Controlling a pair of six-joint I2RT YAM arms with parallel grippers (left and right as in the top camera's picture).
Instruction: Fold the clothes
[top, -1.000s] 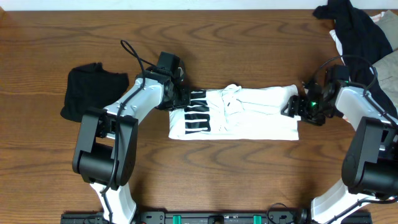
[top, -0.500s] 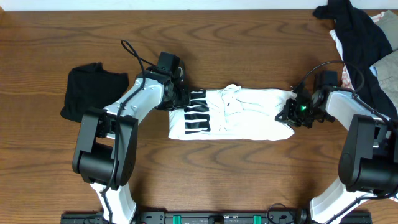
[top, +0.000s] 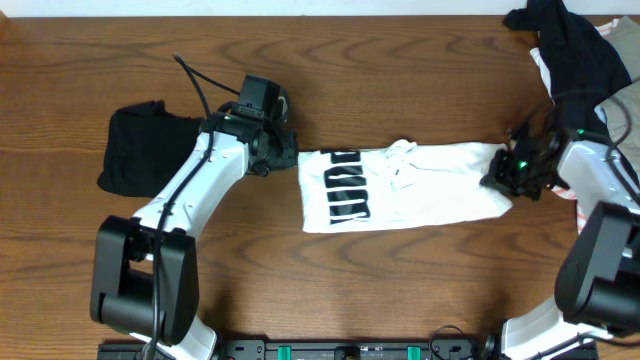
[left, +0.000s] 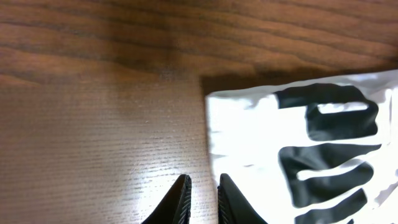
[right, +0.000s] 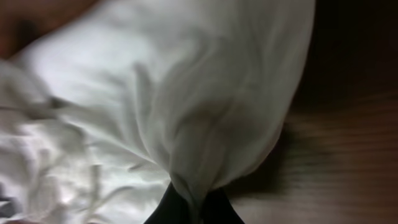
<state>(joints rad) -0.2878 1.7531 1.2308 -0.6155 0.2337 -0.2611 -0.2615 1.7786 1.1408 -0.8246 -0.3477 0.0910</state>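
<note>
Pinching white shirt (right: 186, 124) w/ fingers (right: 163, 210) in right-wrist view, overhead unclear.

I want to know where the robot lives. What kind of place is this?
Probably a robot practice workbench, not a home. A bare wooden table holds a folded white shirt, a black garment and a heap of clothes, with two arms mounted on a rail at the near edge.

The overhead camera looks straight down on the whole wooden table (top: 400, 280). The left wrist view skims close above the white shirt (left: 280, 143)'s striped end; the right wrist view presses close on its plain end (right: 186, 112). All share that shirt (top: 405, 185).
</note>
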